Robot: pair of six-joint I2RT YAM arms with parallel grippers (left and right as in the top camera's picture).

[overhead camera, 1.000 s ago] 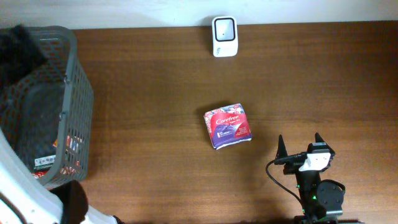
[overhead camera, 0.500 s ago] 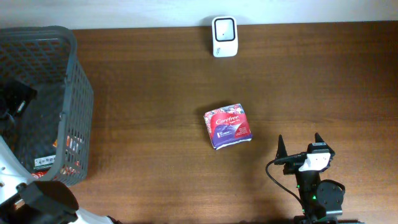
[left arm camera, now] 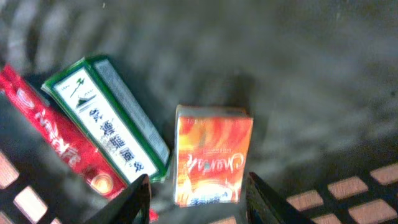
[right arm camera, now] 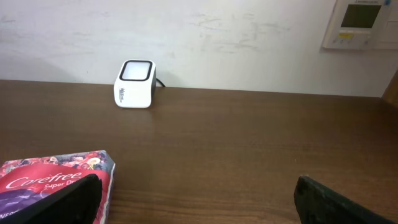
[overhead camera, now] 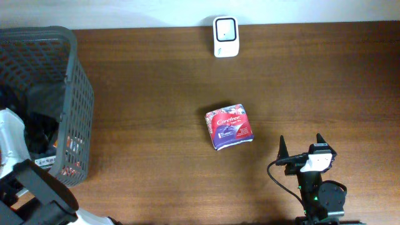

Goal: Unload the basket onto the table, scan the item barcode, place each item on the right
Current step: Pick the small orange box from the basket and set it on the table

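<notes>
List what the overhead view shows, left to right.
grey basket → Carefree pack → right claw. The white scanner lines up with the pack, so it has no clear place in the order.

Left arm (overhead camera: 11, 140) dropped deeper into basket (overhead camera: 75, 94); fingers (left arm camera: 138, 199) narrowed astride orange pack (left arm camera: 211, 155).

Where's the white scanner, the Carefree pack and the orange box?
white scanner (overhead camera: 225, 29): overhead view, on its square top window.
Carefree pack (overhead camera: 229, 127): overhead view, middle of its printed face.
orange box (left arm camera: 213, 158): left wrist view, middle of its front.
</notes>
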